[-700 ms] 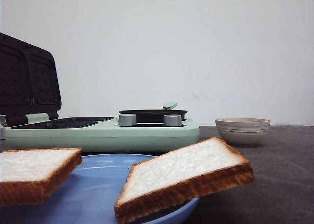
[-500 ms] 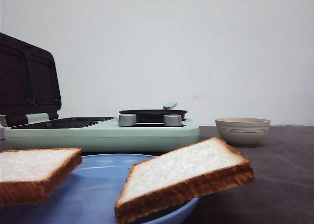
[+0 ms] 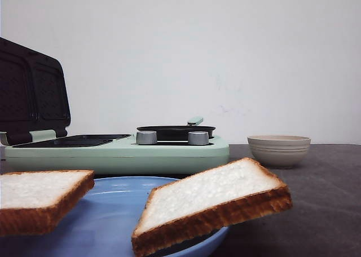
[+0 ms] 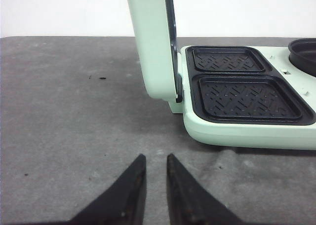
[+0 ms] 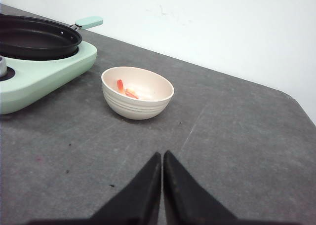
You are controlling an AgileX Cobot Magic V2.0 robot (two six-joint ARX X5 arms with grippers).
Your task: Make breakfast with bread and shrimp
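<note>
Left gripper (image 4: 154, 171): black jaws parted by a narrow gap, empty, low over bare grey desk (image 4: 69, 111). Right gripper (image 5: 162, 167): black jaws pressed together at the tips, empty, over the same desk. Bread: two slices on a blue plate (image 3: 115, 212) nearest the front camera, one slice (image 3: 211, 203) tilted across the plate's rim, the other (image 3: 39, 195) at the plate's opposite side; neither slice appears in a wrist view, so their place relative to either pair of jaws cannot be told. Beyond the left jaws: mint-green sandwich maker (image 4: 247, 129), its two black ribbed plates (image 4: 242, 96) exposed, lid (image 4: 153, 42) raised upright just ahead of the jaws. Beyond the right jaws: beige ribbed bowl (image 5: 138, 93), standing apart from them on the desk, holding the shrimp (image 5: 126, 90), a few orange-red pieces against its inner wall. Farther beyond and to one side: black pan (image 5: 37, 37) with mint handle (image 5: 89, 22), seated on the appliance's burner end.
</note>
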